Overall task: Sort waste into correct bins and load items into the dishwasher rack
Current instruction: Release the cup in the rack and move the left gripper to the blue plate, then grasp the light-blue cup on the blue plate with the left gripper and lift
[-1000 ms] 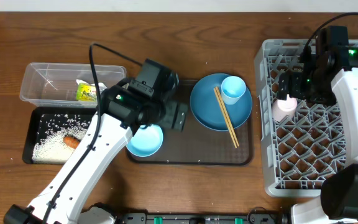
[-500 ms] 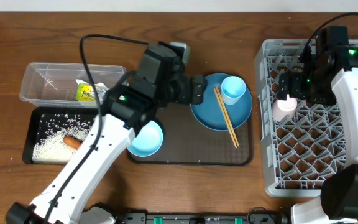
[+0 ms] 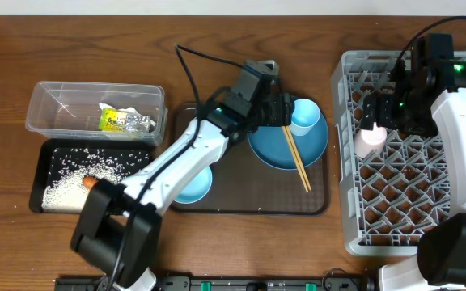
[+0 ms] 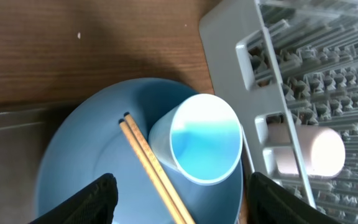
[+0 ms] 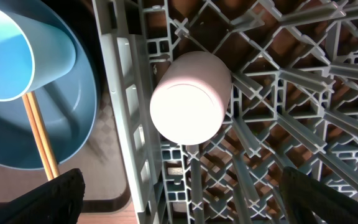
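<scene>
The light-blue cup [image 3: 303,115] stands upright on the blue plate [image 3: 288,137], with the chopsticks [image 3: 296,155] across the plate. My left gripper [image 3: 285,111] is open and empty just left of that cup; the left wrist view shows the cup [image 4: 204,140], plate [image 4: 86,168] and chopsticks [image 4: 148,163] between its fingers [image 4: 179,205]. The pinkish-white cup [image 3: 370,142] stands upside down in the dishwasher rack [image 3: 411,210]. My right gripper [image 3: 379,113] is open above it, with the cup [image 5: 188,102] apart from its fingers [image 5: 185,199]. The small bowl [image 3: 192,184] is partly hidden by my left arm.
The clear tub [image 3: 55,109] holds the wrapper [image 3: 124,121]. The black tray [image 3: 43,158] holds rice [image 3: 65,186] and the carrot [image 3: 92,183]. The plate and bowl sit on a dark-brown serving tray [image 3: 249,190]. The rack's wall [image 5: 129,112] stands next to the plate.
My left arm has swung from above the small bowl to the right and back, ending beside the light-blue cup. The right arm and the pinkish-white cup have not moved.
</scene>
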Robot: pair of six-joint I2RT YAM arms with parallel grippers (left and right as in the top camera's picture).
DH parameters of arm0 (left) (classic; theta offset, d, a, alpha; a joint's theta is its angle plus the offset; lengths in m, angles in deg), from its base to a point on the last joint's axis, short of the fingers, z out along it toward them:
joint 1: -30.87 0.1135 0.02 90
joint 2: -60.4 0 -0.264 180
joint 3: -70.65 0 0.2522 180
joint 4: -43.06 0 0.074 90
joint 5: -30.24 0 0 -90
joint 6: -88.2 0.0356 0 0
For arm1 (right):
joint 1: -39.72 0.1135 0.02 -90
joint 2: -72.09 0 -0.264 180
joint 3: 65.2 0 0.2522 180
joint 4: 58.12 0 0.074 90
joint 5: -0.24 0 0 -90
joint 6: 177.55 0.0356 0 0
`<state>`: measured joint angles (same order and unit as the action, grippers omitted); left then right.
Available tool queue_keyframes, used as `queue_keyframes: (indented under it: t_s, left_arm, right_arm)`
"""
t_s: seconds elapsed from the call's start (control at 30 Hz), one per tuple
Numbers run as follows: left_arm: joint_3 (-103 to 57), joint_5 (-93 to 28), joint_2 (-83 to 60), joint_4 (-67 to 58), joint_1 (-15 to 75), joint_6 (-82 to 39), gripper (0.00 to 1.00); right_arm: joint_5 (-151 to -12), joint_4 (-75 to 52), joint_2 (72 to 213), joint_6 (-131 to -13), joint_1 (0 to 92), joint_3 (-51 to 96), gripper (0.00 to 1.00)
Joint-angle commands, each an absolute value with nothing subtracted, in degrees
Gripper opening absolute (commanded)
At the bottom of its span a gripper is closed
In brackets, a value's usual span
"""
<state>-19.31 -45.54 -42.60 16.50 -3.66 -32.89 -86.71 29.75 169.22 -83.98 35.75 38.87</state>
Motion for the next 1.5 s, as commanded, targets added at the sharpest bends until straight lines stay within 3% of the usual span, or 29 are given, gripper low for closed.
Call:
queue_keyframes:
  t_s: [0.0, 0.67, 0.8, 0.93, 1.2, 1.33, 1.47]
  left_arm:
    - [-19.33, -45.48, -44.13, 18.40, -4.16, -39.23, 0.69]
    - [-19.33, -53.43, -52.46, 21.46, -8.33, -40.71, 0.61]
    - [-19.33, -53.43, -52.46, 22.86, -8.31, -40.69, 0.54]
    - [-19.33, -53.41, -52.48, 22.19, -8.51, -40.69, 0.41]
    - [-19.33, -53.43, -54.60, 22.38, -8.79, -40.71, 0.40]
    - [-19.35, -53.41, -54.27, 22.40, -8.31, -41.85, 0.14]
    - [-19.35, -53.35, -52.81, 22.32, -7.15, -44.56, 0.07]
  right_arm:
    - [-86.51, 29.79, 169.17, -84.66, 35.40, 39.61, 0.99]
    - [-86.51, 29.79, 169.19, -84.66, 35.40, 39.61, 0.99]
    - [-86.51, 29.79, 169.17, -84.66, 35.40, 39.61, 0.99]
    - [-86.51, 29.79, 169.17, -84.66, 35.40, 39.61, 0.99]
    - [-86.51, 29.79, 169.19, -84.66, 35.40, 39.61, 0.99]
    - [-86.51, 29.79, 169.19, -84.66, 35.40, 39.61, 0.99]
    - [-86.51, 29.79, 169.19, -84.66, 35.40, 39.61, 0.99]
